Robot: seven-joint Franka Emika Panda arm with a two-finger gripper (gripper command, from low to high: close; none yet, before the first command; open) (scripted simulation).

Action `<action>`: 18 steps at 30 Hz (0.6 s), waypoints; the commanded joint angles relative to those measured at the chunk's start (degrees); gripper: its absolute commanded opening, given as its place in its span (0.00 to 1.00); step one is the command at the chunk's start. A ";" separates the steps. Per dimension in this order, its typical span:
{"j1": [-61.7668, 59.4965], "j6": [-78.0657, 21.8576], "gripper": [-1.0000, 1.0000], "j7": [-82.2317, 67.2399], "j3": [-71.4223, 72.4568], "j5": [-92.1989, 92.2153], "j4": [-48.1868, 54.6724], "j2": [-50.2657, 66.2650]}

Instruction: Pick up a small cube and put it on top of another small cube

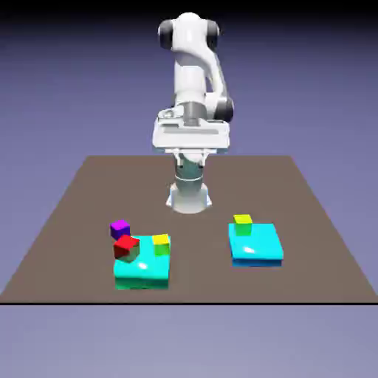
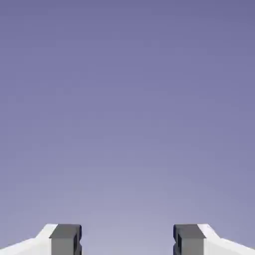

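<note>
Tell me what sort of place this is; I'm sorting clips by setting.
Likely a rendered simulation, not a real room: a bare brown table before a plain blue-violet backdrop, flat-coloured cubes on cyan slabs, and one white arm.

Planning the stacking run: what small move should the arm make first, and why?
Probably tip the gripper down toward the purple cube: its jaws stand apart, holding nothing, and the hand view shows only backdrop, no cube.

Brown table (image 1: 310, 221), two cyan slabs (image 1: 255, 244)

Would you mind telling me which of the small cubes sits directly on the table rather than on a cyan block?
The purple cube. The red cube and both yellow-green cubes rest on cyan blocks.
</note>
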 commanded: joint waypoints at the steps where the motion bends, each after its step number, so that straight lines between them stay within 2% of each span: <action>1: 1.63 -1.30 0.50 -0.82 -2.08 -0.49 0.36 1.13; 18: 23.24 -15.72 0.50 -17.52 -37.38 -15.36 1.97 22.20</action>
